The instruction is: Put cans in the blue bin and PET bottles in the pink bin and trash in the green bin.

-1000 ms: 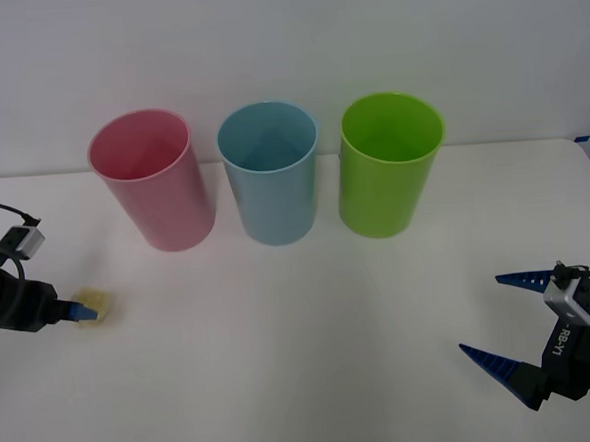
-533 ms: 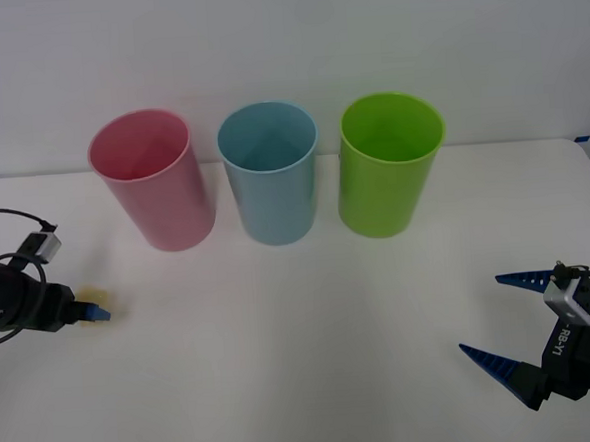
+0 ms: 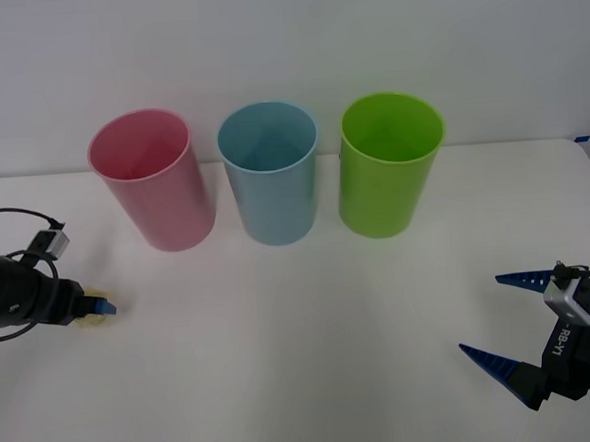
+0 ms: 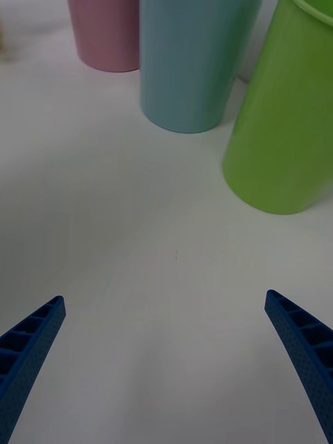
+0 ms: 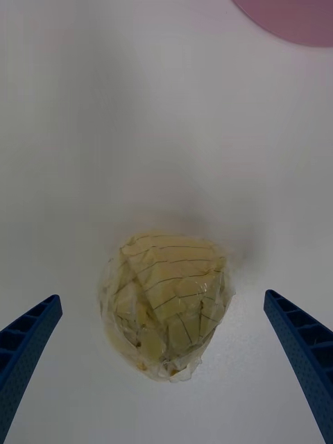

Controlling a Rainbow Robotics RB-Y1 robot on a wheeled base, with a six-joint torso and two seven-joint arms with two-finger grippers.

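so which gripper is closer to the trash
Left. The left gripper is open with the trash between its fingers; the right gripper sits open across the table, far from it.

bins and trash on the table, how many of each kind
bins: 3, the pink bin, the blue bin, the green bin
trash: 1, the trash between the open left gripper fingers
total: 4

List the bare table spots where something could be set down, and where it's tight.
Free: the wide middle of the table in front of the bins, between the left gripper straddling the trash and the open right gripper. Tight: the pink bin, blue bin and green bin stand in a row with only narrow gaps.
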